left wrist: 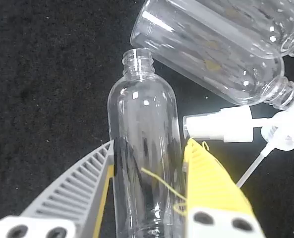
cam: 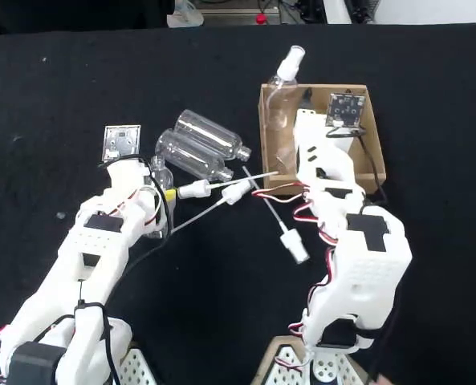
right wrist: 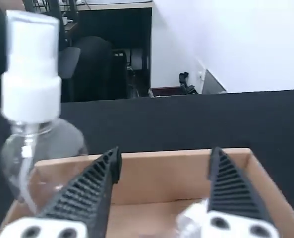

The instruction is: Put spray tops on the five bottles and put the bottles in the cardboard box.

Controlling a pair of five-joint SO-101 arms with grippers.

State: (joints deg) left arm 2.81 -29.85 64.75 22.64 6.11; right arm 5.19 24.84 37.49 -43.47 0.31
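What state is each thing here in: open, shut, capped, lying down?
Capped bottle: top on, upright at box corner.
Held bottle: no top, in left gripper.
Two bottles: no tops, lying down.
Three spray tops: loose on table.
Left gripper: shut on held bottle.
Right gripper: open, above box.

Lit brightly and evenly, probably from overhead. Glints in small white specks along the clear bottle (left wrist: 144, 124). Leaves hardly a shadow on the black table (cam: 61, 80), upper left of the high view. Glares off the white wall (right wrist: 236, 44).
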